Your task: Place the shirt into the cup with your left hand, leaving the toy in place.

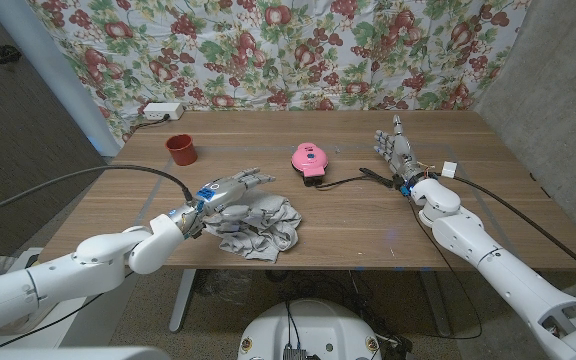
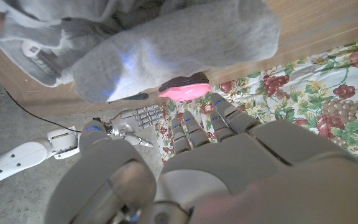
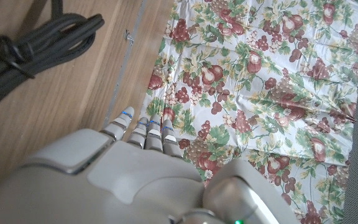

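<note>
Head view, left hand [image 1: 226, 190] reaching over crumpled grey shirt [image 1: 260, 226] on table

We see a wooden tabletop [image 1: 368, 225] carrying a crumpled grey shirt [image 1: 258, 225], a red cup [image 1: 180, 149], a pink toy [image 1: 307, 158] and a black cable [image 1: 353, 178].

One head camera high over the counter [image 1: 388, 215], plus one close camera on each wrist.

The head view looks down across to the floral cloth [image 1: 268, 50]. Both wrist views look along their own hand toward that cloth; the left wrist view shares the pink toy [image 2: 184, 87] with the head view.
</note>
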Controlling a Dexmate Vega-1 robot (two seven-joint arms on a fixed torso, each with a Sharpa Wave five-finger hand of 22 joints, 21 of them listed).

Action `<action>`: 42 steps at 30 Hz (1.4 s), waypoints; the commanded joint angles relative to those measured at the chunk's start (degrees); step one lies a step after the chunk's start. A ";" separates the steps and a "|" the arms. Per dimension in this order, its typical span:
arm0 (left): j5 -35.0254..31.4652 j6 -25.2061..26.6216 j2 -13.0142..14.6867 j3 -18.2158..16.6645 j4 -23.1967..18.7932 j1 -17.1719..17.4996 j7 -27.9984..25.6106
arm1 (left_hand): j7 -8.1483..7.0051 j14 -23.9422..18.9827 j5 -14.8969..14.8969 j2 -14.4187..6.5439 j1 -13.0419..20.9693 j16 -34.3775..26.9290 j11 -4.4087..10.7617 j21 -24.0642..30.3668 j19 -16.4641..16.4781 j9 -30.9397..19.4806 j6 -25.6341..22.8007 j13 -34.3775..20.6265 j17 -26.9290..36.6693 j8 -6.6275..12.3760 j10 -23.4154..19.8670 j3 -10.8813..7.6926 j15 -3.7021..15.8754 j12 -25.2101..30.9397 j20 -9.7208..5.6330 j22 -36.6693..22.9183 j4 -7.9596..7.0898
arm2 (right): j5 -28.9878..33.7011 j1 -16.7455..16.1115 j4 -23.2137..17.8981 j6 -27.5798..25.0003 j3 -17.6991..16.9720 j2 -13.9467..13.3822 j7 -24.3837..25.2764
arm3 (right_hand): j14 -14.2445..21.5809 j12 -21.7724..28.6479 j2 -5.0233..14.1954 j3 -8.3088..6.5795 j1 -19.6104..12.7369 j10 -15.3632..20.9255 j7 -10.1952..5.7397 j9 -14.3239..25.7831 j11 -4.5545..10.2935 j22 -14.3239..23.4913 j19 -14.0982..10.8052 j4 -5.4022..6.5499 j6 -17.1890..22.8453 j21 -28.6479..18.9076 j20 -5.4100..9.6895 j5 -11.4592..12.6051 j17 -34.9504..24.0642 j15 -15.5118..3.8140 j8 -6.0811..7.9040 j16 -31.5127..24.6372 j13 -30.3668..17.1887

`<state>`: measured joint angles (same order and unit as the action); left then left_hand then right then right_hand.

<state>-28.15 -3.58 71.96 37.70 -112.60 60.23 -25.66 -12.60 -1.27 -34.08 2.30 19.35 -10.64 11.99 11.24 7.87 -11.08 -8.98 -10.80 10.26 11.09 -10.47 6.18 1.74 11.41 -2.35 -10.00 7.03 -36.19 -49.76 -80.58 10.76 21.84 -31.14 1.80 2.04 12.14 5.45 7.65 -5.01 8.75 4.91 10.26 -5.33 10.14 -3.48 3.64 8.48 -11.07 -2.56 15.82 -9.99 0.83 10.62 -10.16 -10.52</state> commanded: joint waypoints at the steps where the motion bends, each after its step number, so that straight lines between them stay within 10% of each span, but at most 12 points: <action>1: -0.68 2.41 1.12 -0.20 -0.93 1.34 -1.24 | 0.00 0.29 -0.38 0.39 0.55 -0.18 0.02 0.00 -0.01 -0.07 0.11 -0.18 0.31 0.29 0.55 0.39 9.87 -0.22 -2.53 -0.24 0.10 | -0.08 0.35 0.13 -0.31 -0.12 -0.27 -0.16 | 0.03 0.05 0.00 -0.36 -0.15 0.11 -0.02 0.29 0.00 0.16 0.24 0.03 0.38 -0.16 -0.08 -0.16 -0.21 -0.02 0.25 -0.31 -0.14; 42: -4.87 3.84 -1.61 2.16 1.59 1.00 -2.81 | 0.00 0.46 -2.72 2.73 5.43 -0.25 0.24 -0.07 -0.16 -0.13 0.70 -0.23 0.33 0.57 1.80 0.66 9.95 -0.31 -2.14 -0.21 2.17 | -0.25 -0.31 -1.26 -1.93 0.11 -1.05 0.16 | 0.03 0.05 -0.04 -0.50 -0.10 0.09 -0.04 0.29 0.01 0.16 0.27 -0.01 0.38 -0.17 -0.10 -0.24 -0.21 -0.13 0.24 -0.32 -0.14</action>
<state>-32.10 -0.50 70.87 39.31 -111.46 61.42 -28.72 -12.36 -0.85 -36.28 4.59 23.62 -10.64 11.89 11.25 7.87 -11.07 -8.76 -10.79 10.26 11.53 -9.10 6.87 1.74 11.18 -2.34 -9.99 8.56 -36.43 -50.44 -82.32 8.93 21.63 -32.50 2.15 2.04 12.14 5.45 7.17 -5.01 8.76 4.91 10.26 -5.33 10.14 -3.28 3.64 8.48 -11.07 -2.76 15.82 -9.99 0.83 10.62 -10.16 -10.52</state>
